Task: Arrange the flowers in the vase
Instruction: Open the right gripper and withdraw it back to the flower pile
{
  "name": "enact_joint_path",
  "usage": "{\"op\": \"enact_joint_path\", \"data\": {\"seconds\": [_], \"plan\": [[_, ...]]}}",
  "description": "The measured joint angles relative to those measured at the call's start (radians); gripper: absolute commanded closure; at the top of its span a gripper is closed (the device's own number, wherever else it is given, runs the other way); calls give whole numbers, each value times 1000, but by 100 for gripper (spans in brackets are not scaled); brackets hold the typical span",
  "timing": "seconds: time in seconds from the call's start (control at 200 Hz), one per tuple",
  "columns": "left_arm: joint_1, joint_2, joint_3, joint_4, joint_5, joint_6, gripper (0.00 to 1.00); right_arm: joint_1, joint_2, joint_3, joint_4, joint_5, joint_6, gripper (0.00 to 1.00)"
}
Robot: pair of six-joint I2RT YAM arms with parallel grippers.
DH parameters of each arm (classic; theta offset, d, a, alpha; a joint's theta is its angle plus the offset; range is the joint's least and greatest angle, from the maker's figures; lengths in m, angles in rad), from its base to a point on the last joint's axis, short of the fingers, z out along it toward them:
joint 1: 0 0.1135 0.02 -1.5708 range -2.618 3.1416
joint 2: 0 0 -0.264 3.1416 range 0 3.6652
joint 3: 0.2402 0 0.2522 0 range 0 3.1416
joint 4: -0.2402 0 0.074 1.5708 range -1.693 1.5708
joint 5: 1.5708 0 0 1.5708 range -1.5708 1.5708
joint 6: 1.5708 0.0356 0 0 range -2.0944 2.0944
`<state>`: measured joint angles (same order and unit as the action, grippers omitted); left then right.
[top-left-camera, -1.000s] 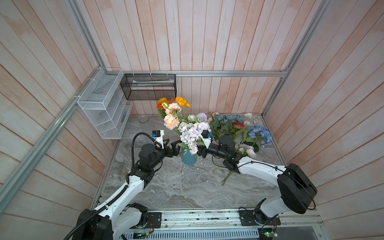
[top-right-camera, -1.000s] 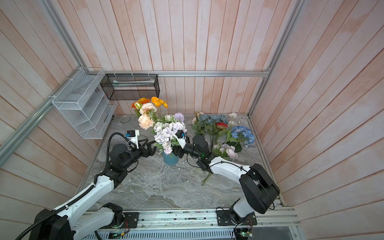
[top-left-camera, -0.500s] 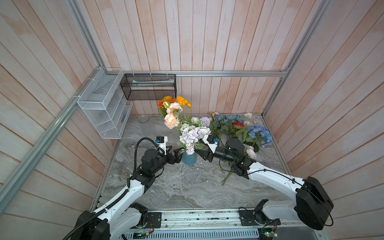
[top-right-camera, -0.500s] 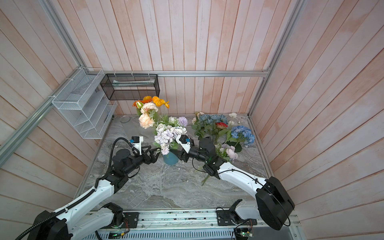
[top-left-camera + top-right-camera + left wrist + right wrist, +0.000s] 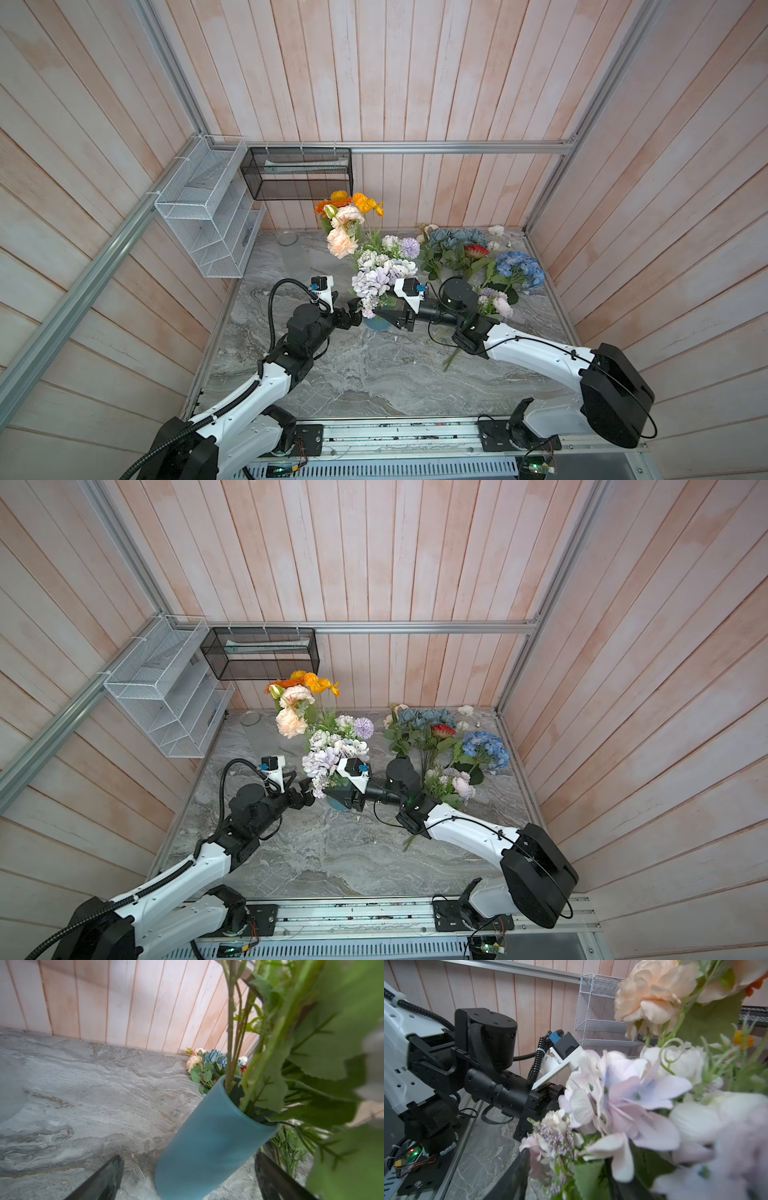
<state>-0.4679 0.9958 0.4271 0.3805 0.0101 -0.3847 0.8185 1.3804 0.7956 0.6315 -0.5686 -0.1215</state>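
Note:
A teal vase (image 5: 377, 324) (image 5: 335, 803) (image 5: 207, 1147) stands mid-table with orange, peach and lavender flowers (image 5: 376, 278) (image 5: 328, 758) in it. My left gripper (image 5: 354, 309) (image 5: 309, 792) (image 5: 188, 1157) is open, with a finger on each side of the vase body and neither touching it. My right gripper (image 5: 388, 319) (image 5: 347, 798) (image 5: 566, 1163) reaches in just above the vase mouth. Its jaws are partway closed, with the leafy stems and small blooms of the lavender bunch (image 5: 623, 1105) packed between them. More flowers lie loose at the back right: a blue hydrangea (image 5: 519, 268), a red bloom (image 5: 477, 250) and a pale bunch (image 5: 494, 301).
A white wire rack (image 5: 208, 216) hangs on the left wall and a black mesh basket (image 5: 299, 172) on the back wall. A tall clear glass vase (image 5: 287, 238) sits at the back left. One green stem (image 5: 451, 359) pokes out under my right forearm.
The left gripper has come lower, level with the vase top. The right one moved left and up, and the lavender bunch shifted with it. The left gripper stayed open.

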Motion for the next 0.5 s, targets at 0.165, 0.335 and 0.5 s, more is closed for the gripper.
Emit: {"op": "enact_joint_path", "data": {"seconds": [0.165,0.335,0.5], "plan": [[6,0,6,-8,-97,-10,0,3,-61,-2,-66,39,10,42],[43,22,14,3,-138,-64,0,-2,-203,-44,-149,130,29,41],[63,40,14,30,-149,-108,0,-66,-341,-144,-198,206,99,40]]}}
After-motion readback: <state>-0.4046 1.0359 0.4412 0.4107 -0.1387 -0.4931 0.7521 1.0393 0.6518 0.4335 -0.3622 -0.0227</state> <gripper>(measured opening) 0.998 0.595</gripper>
